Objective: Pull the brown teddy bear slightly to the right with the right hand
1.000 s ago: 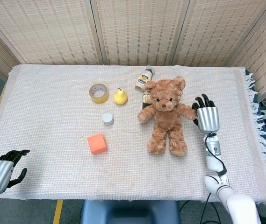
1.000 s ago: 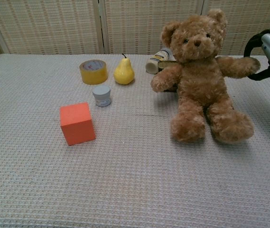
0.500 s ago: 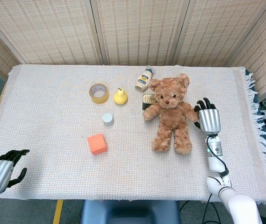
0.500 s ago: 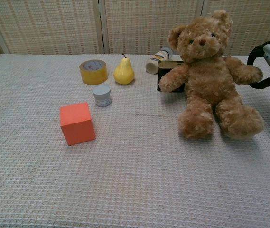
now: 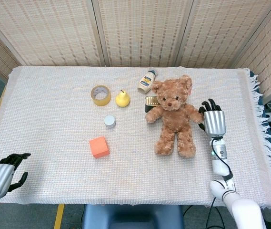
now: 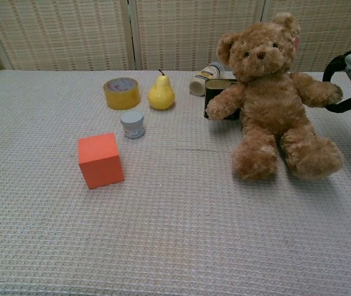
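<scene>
Now my right hand (image 5: 213, 122) grips the bear (image 5: 174, 116) by its arm, fingers curled; next, judge the pull enough and let go.

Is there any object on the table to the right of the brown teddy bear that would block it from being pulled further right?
Nothing visible does. To the right of the brown teddy bear there is only the right hand, at the bear's arm, and bare tablecloth. The dark tin and the bottle lie on its other side.

My desk (image 5: 49, 95) wears a woven cloth; on it sit a tape roll (image 5: 100, 95), yellow pear (image 5: 122, 98), small jar (image 5: 109, 121), orange cube (image 5: 99, 146), lying bottle (image 5: 146, 81), dark tin (image 5: 149, 103), brown teddy bear (image 5: 175, 116).
</scene>
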You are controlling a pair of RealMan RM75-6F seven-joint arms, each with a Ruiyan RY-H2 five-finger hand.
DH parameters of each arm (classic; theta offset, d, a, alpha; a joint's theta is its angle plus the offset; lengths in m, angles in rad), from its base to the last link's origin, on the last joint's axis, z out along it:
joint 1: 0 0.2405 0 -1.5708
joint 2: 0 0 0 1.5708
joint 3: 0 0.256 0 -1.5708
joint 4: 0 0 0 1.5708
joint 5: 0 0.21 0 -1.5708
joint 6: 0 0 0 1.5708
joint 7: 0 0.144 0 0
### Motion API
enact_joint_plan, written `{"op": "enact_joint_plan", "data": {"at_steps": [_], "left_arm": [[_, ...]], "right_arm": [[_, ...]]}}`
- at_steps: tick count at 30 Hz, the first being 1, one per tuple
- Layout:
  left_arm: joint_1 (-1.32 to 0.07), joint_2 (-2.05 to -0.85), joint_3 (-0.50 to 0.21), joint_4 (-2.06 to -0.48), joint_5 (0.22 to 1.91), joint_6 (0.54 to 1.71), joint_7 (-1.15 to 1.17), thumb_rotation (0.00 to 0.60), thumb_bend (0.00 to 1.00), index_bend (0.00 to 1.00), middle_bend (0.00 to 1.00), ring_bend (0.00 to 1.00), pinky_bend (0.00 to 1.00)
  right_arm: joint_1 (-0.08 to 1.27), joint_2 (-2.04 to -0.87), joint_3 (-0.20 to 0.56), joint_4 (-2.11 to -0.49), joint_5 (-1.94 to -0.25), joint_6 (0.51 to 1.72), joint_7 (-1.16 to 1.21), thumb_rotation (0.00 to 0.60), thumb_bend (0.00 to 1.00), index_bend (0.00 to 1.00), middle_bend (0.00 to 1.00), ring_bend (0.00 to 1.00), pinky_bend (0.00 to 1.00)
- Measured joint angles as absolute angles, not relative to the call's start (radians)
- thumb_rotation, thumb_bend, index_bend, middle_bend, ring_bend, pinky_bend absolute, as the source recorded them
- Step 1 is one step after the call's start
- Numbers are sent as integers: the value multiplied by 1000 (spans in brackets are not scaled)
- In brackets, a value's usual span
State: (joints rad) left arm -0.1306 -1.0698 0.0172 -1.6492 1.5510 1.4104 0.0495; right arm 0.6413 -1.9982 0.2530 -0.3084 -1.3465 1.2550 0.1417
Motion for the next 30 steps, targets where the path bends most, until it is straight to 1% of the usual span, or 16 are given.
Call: {"op": "enact_joint_plan", "data": {"at_steps": [1,2,3,4,6,8,11,14,17,20,21,24,27,30], "left_arm": [[-131,-1070,17,-1649,1549,1409,48,600,420,222,292,227,387],[-131,-1069,16,-1650,1548,1408,46,600,420,222,292,227,387],[-132,-1069,15,-1649,1547,1408,46,600,420,222,292,227,387],[-132,-1070,15,-1647,1547,1409,46,600,420,222,292,227,387],[-132,-1070,15,-1645,1546,1407,47,600,420,222,292,226,387],[-132,-1069,15,-1647,1545,1407,44,600,420,222,292,226,387],[-133,-1070,15,-1645,1549,1408,44,600,420,222,292,227,387],[-133,-1069,16,-1646,1547,1405,42,600,420,222,293,226,387],[-134,-1070,15,-1645,1545,1404,43,600,420,222,292,226,387],[-135,-1070,15,-1647,1539,1398,48,600,420,222,294,227,387],[-135,-1069,15,-1651,1538,1398,48,600,420,222,294,228,387],[-133,-1070,16,-1652,1544,1406,54,600,421,222,294,229,387],[-132,-1071,16,-1656,1545,1407,60,600,419,222,294,229,387],[-135,-1075,15,-1656,1545,1404,70,600,421,222,295,228,388]], "right_arm": [[640,-1998,249,-310,-1349,1253,147,600,211,463,302,156,407],[639,-1997,245,-312,-1353,1251,153,600,210,395,286,128,398],[637,-1994,240,-318,-1358,1249,166,600,210,307,247,78,360],[635,-1990,235,-325,-1363,1249,178,600,210,253,215,49,327],[627,-1972,221,-355,-1377,1255,211,600,210,90,104,1,203],[616,-1949,209,-396,-1390,1269,232,600,202,19,46,0,158],[588,-1891,186,-502,-1414,1303,251,600,186,0,5,0,139],[548,-1801,158,-670,-1436,1339,241,600,185,0,0,0,133],[498,-1680,124,-894,-1453,1374,198,600,185,0,0,0,131],[434,-1534,82,-1148,-1464,1411,125,600,184,0,0,0,131],[403,-1469,63,-1247,-1467,1430,95,600,184,0,0,0,131],[307,-1310,18,-1455,-1471,1494,27,600,184,0,0,0,131],[221,-1200,-10,-1569,-1475,1562,-17,600,185,0,0,0,131],[148,-1183,-32,-1588,-1497,1642,-74,600,185,0,0,0,132]]}}
